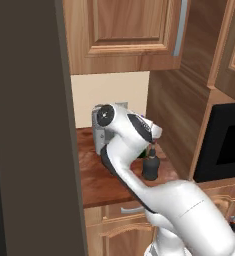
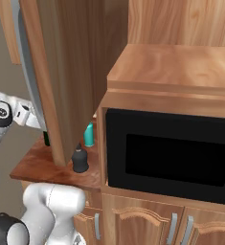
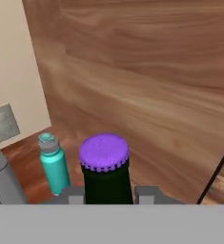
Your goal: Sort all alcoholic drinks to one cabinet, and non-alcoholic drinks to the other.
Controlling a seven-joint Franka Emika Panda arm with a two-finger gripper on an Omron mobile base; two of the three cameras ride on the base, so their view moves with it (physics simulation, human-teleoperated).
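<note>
Wooden counter point(image 1: 96, 182) runs under the closed upper cabinet point(image 1: 124, 32) in the left base view, with a cream wall behind. On it, just in front of the arm's wrist, stands the squat black bottle point(image 1: 150, 166), upright, thin neck pointing straight up. Part of the slim dark-green bottle seems to show beside the wrist, though the arm covers most of it.

From the right base view, the same black bottle point(image 2: 80, 160) sits near the counter's front edge, left of the microwave point(image 2: 171, 155). The teal bottle point(image 2: 89, 134) stands behind it, nearer the wall, also upright.

Looking along the hand, the dark-green bottle point(image 3: 106, 183) rises between the gripper point(image 3: 107, 196) fingertips, its purple cap point(image 3: 104, 151) above them. Both tips sit tight against the neck, so I judge the fingers closed on it. Its long axis is vertical. The teal bottle point(image 3: 53, 164) stands left of it, apart.

Likely glass: rigid, smooth, fairly heavy, breakable. A neck hold under the cap's rim seems secure, but the body could swing.
</note>
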